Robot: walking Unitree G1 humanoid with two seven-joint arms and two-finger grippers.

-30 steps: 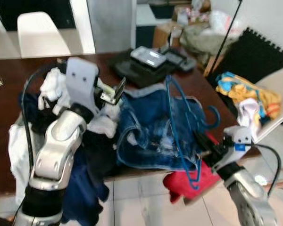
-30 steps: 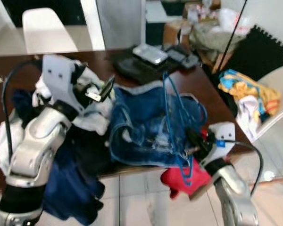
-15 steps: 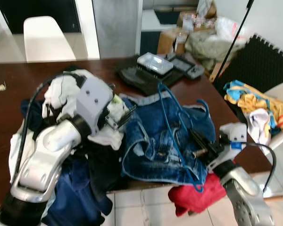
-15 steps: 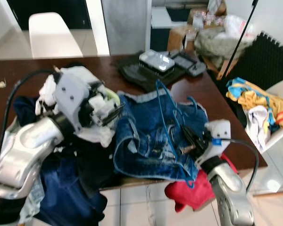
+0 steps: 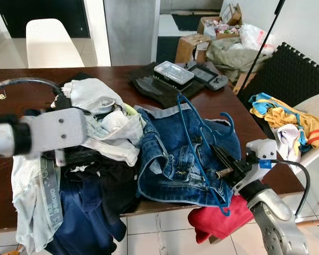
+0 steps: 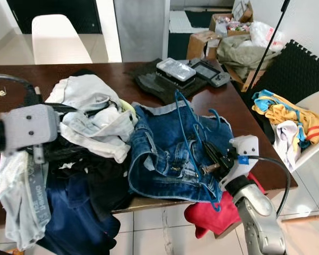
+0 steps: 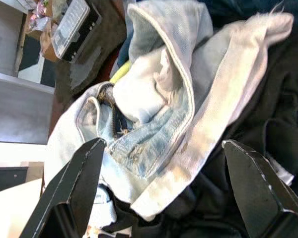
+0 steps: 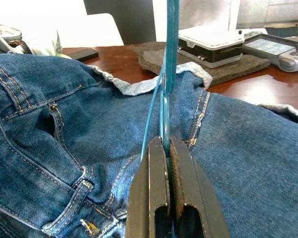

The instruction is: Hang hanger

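While the hanger (image 5: 199, 143) was held upright over the jeans (image 5: 175, 154) at the tabletop's (image 5: 21, 90) near right edge, your right gripper (image 8: 166, 148) had its fingers pinched shut on the wire, probably so you could keep it steady. Your left gripper (image 7: 159, 163) hovered over the pale clothes (image 5: 103, 119) at left, fingers spread wide, holding nothing.

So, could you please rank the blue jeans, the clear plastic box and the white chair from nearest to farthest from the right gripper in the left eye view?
From the right gripper, shut on the blue hanger:
1. Blue jeans, directly under it.
2. Clear plastic box, across the table.
3. White chair, beyond the table's far left.
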